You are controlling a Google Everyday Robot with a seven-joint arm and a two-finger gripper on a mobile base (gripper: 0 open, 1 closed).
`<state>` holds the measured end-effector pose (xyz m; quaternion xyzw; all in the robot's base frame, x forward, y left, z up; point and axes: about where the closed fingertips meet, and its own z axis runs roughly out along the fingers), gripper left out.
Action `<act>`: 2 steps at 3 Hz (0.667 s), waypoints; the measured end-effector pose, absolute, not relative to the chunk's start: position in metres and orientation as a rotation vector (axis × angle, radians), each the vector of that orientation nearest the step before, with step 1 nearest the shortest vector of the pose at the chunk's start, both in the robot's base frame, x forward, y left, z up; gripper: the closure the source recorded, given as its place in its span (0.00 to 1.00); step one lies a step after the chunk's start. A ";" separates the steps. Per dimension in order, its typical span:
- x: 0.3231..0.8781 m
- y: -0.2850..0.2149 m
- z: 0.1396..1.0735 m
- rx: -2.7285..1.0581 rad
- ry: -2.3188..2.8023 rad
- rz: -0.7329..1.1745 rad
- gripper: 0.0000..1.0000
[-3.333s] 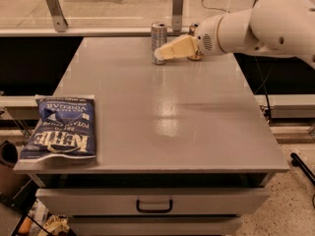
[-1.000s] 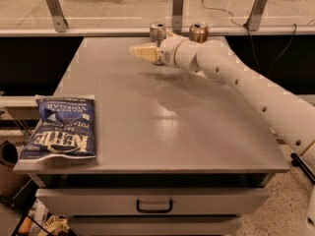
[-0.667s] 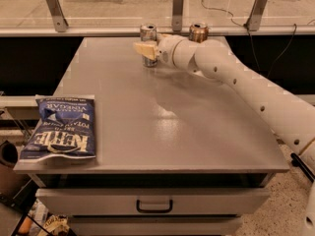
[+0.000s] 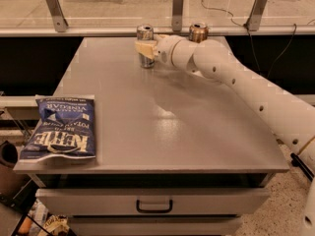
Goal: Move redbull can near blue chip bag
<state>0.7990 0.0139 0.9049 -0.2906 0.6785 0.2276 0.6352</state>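
Observation:
The redbull can (image 4: 145, 33), a slim silver-grey can with a shiny top, stands upright near the far edge of the grey table (image 4: 162, 132), left of centre. My gripper (image 4: 143, 47) reaches in from the right and its cream fingers (image 4: 146, 46) are closed around the can's middle. The white arm runs back to the lower right. The blue chip bag (image 4: 61, 128), dark blue with white Kettle lettering, lies flat at the table's front left corner, far from the can.
A gold-bronze can (image 4: 198, 32) stands at the far edge just behind my wrist. A glass rail with metal posts (image 4: 177, 6) runs behind the table. A drawer with a handle (image 4: 154, 206) sits under the front edge.
My gripper swung in from the right, closed on the redbull can, and the can has shifted a little to the left along the far edge. The chip bag has not moved.

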 end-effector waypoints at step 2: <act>0.797 0.016 0.907 -0.669 1.553 0.526 1.00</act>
